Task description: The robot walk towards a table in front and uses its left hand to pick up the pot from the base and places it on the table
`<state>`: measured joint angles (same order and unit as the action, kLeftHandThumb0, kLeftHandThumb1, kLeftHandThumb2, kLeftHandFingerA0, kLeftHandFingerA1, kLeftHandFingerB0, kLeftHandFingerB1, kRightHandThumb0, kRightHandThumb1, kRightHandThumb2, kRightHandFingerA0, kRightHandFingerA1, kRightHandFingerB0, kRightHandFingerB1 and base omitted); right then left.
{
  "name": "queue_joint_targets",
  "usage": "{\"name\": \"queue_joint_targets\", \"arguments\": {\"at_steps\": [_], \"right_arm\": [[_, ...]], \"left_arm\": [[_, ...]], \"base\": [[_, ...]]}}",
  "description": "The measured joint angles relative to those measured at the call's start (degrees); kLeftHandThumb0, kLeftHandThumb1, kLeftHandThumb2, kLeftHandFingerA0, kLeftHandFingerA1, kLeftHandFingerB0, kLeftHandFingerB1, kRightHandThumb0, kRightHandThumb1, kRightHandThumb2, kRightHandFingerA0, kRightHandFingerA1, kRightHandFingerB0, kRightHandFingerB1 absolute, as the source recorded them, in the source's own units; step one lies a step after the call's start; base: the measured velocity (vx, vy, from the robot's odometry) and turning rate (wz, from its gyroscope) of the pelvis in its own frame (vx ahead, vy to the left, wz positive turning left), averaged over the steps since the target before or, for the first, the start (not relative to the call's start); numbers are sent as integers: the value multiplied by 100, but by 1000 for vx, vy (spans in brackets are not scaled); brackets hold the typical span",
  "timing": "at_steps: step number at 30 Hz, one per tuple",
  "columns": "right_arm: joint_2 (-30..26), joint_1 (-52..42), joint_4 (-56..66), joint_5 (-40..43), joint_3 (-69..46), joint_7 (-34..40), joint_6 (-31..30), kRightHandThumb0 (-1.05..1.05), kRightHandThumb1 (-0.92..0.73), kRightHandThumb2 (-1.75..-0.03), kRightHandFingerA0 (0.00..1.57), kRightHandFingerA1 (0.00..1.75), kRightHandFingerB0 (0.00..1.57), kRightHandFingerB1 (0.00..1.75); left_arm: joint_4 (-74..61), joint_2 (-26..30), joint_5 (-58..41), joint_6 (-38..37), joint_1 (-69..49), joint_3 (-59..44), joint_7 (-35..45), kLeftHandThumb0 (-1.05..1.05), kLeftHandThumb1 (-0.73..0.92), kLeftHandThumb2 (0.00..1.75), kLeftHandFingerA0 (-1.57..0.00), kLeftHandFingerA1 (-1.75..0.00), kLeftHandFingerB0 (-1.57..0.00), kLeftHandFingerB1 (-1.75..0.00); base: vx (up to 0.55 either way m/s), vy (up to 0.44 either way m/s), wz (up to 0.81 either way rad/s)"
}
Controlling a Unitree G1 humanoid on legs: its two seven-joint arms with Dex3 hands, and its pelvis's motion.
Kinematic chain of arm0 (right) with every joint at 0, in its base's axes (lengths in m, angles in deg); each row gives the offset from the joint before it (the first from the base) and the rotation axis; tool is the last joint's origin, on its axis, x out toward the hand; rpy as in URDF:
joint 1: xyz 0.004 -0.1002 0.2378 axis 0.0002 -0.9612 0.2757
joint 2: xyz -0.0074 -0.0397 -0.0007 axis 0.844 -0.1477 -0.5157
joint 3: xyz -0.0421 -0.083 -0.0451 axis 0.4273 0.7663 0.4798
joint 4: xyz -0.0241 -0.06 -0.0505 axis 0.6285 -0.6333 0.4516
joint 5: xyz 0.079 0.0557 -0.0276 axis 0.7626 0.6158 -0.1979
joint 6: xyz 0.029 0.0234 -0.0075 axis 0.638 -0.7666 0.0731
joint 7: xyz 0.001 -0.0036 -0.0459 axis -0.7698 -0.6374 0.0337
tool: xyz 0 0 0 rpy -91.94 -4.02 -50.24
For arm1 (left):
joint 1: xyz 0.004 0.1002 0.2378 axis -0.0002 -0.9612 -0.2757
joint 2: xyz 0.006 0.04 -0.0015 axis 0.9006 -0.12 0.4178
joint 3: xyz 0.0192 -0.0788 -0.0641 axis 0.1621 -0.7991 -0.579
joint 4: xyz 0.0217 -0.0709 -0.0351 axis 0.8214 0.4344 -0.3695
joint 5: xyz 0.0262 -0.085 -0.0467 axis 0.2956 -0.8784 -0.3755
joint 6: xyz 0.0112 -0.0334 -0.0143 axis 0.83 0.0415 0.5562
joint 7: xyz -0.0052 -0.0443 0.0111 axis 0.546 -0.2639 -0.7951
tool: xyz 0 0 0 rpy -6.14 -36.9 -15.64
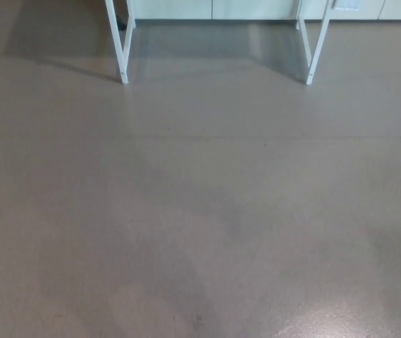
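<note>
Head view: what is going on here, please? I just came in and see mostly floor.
Nothing is being handled now. The camera sees grey floor, with white table legs and pale cabinets at the top edge. Neither hand is in view, and no pot or tabletop shows. The robot seems some way off from the table.

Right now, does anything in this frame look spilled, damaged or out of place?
Nothing stands out: plain grey floor, two white table legs at the top, pale cabinets behind. Neither the pot nor a hand is in view.
</note>
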<state>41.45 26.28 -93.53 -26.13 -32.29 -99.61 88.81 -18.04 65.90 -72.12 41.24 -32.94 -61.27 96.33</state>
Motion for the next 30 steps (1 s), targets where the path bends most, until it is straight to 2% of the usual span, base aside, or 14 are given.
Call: {"name": "queue_joint_targets", "arguments": {"at_steps": [3,4,5,10,11,13,14,23,26,27,28,29,30], "right_arm": [[-13,-28,-7,102,-54,-125,165,-22,-56,-56,55,44,32,35],[-18,-40,-8,114,-55,-144,196,-23,-56,-56,54,44,32,35],[-29,-61,-28,131,-54,-182,260,-24,-56,-56,54,44,31,35],[-65,-103,-106,173,-54,-274,404,-21,-57,-57,51,43,31,34],[-70,-105,-116,183,-54,-289,423,-17,-40,-86,44,61,19,50],[-76,-105,-144,215,-54,-321,460,-17,-40,-86,43,61,19,50],[-77,-105,-161,231,-54,-333,479,-22,-57,-56,51,43,32,34],[-205,-175,-239,227,56,-365,619,-26,-55,-56,55,44,32,35],[-224,-182,-239,228,121,-360,641,-25,-56,-56,53,44,31,35],[-225,-177,-239,230,134,-361,649,-18,-39,-86,43,61,19,50],[-229,-169,-238,234,137,-361,655,-18,-39,-86,43,61,19,50],[-217,-154,-244,239,138,-363,658,-23,-56,-56,53,43,31,34],[-196,-155,-248,241,156,-362,667,-23,-56,-56,52,43,31,34]], "left_arm": [[92,15,-194,-94,-16,-167,296,-3,40,85,-25,-54,-13,-47],[111,19,-224,-104,-24,-186,345,-6,36,82,-37,-57,-18,-48],[130,22,-263,-139,-53,-198,398,-7,34,80,-39,-57,-19,-48],[260,39,-326,-234,-110,-209,458,-5,33,80,-36,-56,-17,-48],[293,46,-337,-246,-111,-210,472,-6,33,80,-33,-55,-17,-47],[325,58,-348,-277,-116,-202,500,-4,33,79,-33,-54,-18,-47],[346,75,-353,-284,-110,-197,509,-4,34,79,-33,-55,-18,-47],[380,128,-371,-442,-183,-12,529,-7,33,79,-32,-54,-16,-47],[380,129,-375,-466,-227,44,530,-6,34,80,-31,-54,-16,-47],[381,130,-378,-469,-227,54,531,-5,34,79,-31,-54,-17,-47],[381,129,-381,-469,-234,58,530,-5,34,79,-31,-54,-17,-47],[384,135,-386,-468,-239,58,527,-5,34,80,-30,-54,-17,-47],[373,90,-397,-469,-238,86,524,-6,33,79,-31,-54,-17,-47]], "base": [[0,0,0],[0,0,0],[0,0,0],[0,0,0],[0,0,0],[0,0,0],[0,0,0],[9,9,9],[44,188,-5],[113,300,-19],[181,397,-43],[249,446,8],[254,430,-35]]}}
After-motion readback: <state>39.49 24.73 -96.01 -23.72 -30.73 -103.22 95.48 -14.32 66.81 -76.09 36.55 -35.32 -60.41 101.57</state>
